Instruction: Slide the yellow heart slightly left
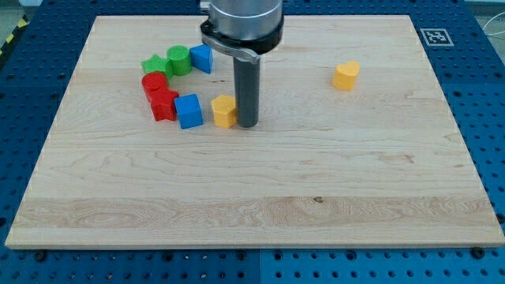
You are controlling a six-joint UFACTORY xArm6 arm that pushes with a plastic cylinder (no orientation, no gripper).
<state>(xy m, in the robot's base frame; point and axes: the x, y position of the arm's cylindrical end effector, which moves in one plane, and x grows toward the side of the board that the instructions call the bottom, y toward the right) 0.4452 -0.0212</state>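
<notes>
My tip (247, 125) sits on the wooden board (252, 221), touching or just beside the right side of a yellow block (225, 111). No claw here, just the plain dark rod, so nothing opens, closes or grips. Rod stands upright, straight down from the grey metal collar (241, 31) at the view's top; arm above is cut off.

Yellow block by the tip: angular shape, flat top, not the heart; long axis and pointing direction cannot be told. Second yellow block (346, 75) lies well apart toward the view's right, notched top, heart-like, tilted slightly; this one is the heart.

Left of the tip's yellow block: blue cube (188, 110) just beside it, then red star-like block (163, 104), red cylinder (154, 82), green block (152, 65), green cylinder (180, 60), blue block (202, 58), forming an arc.

Fiducial marker tag (435, 36) at the board's top right corner; no readable text. Blue perforated table (489, 118) surrounds the board.
</notes>
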